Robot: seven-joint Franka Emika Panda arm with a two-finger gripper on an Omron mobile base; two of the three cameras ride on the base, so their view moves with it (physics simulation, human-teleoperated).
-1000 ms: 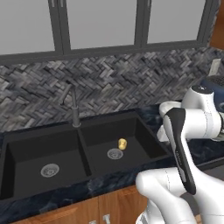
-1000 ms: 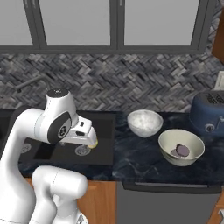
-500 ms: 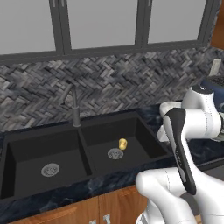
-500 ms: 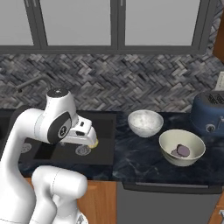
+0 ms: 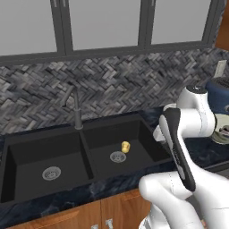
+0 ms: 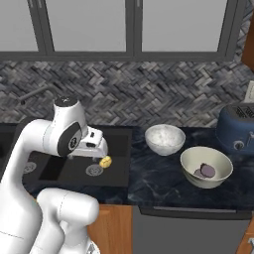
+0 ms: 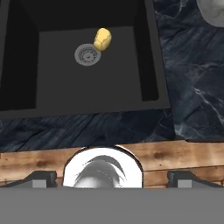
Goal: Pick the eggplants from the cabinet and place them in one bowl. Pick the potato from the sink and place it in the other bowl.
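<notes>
The yellow-tan potato [image 7: 102,39] lies on the floor of the black sink's right basin [image 7: 131,74], beside its steel drain; it also shows as a potato [image 5: 125,146] and a potato [image 6: 105,161] in the base views. My gripper [image 7: 112,178] hangs above the sink's front edge, jaws wide open and holding nothing, well short of the potato. From the right, the gripper [image 6: 93,150] hovers over the right basin. On the counter a pale cream bowl [image 6: 223,166] holds dark purple eggplants [image 6: 206,171]. Left of it a white bowl [image 6: 164,140] holds nothing. A strip of brown cabinet [image 6: 249,34] shows at the right edge.
A dark blue rounded appliance with a knob [image 6: 237,130] stands at the counter's far right. The curved grey tap [image 5: 76,107] rises behind the divider between the basins. Wooden base cabinet fronts [image 7: 183,153] run below the dark marble counter [image 7: 192,87].
</notes>
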